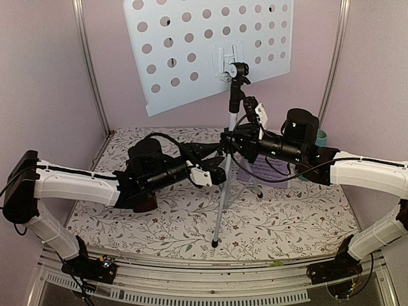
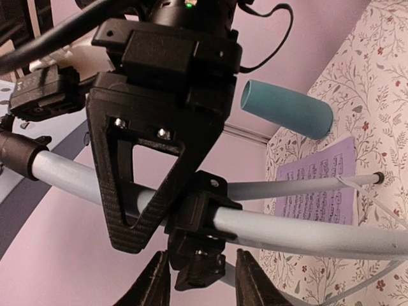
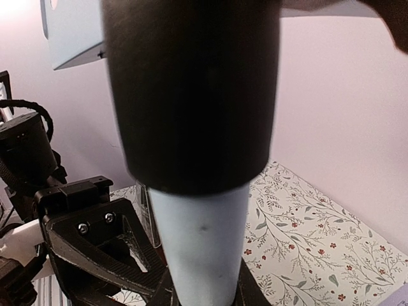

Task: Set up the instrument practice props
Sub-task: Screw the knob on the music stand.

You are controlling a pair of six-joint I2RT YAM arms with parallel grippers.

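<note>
Floral table [image 1: 287, 217]: right tool [image 1: 230, 143] clamps music stand [image 2: 299, 231], left tool [image 2: 201, 284] unclear, teal cup [image 2: 287, 108] interior hidden.

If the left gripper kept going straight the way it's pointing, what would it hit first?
The black collar on the music stand pole, sitting between the fingers of the left gripper. Contact would likely come almost at once, though depth is hard to judge.

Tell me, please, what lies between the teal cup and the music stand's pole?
A sheet-music page lies flat on the floral cloth between the teal cup and the pole, a tripod leg crossing above it; the left wrist view shows this best.
</note>
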